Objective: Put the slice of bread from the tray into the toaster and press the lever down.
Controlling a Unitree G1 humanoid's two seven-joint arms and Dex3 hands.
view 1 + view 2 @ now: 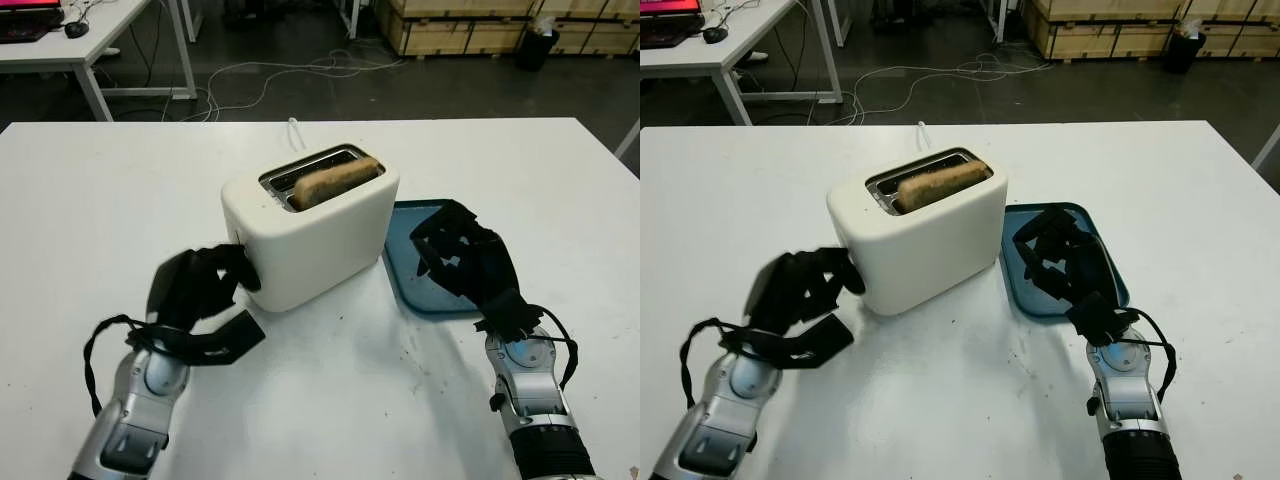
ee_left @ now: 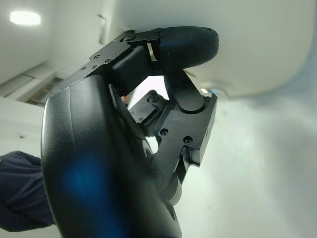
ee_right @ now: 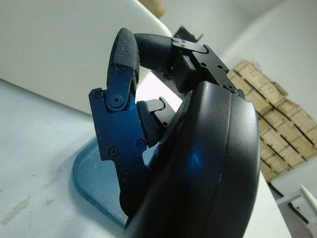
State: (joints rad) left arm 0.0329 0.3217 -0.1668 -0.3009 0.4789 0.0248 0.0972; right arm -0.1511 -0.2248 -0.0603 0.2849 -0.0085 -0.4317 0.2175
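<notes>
At the middle of the white tabletop [image 1: 100, 200]: a cream toaster [image 1: 320, 235], with the slice of bread [image 1: 335, 180] already in the slot and poking up only a little, so not pushed all the way down yet. Just beside the toaster's near end, on the lever side: the left hand [image 1: 200, 285], curled up, holding nothing, one fingertip [image 2: 190, 44] touching the toaster's wall. Hard to pick out the lever itself among the black fingers. Over the blue tray [image 1: 408, 290] on the other side: the right hand [image 1: 465, 255], also curled, also holding nothing, close to the toaster but not touching it. Nothing left on the tray. Now for the things that could go wrong. Could miss the lever and just press on the smooth wall, and then no toast. Could push sideways and not down, and slide or tip the toaster, with no hand on the far side to keep it put. Could slip off the lever halfway, so it pops back up with the bread. Could knock the tray with the right hand if that arm swings in to help. Best to find the lever first, push straight down, and go slow until it catches.
</notes>
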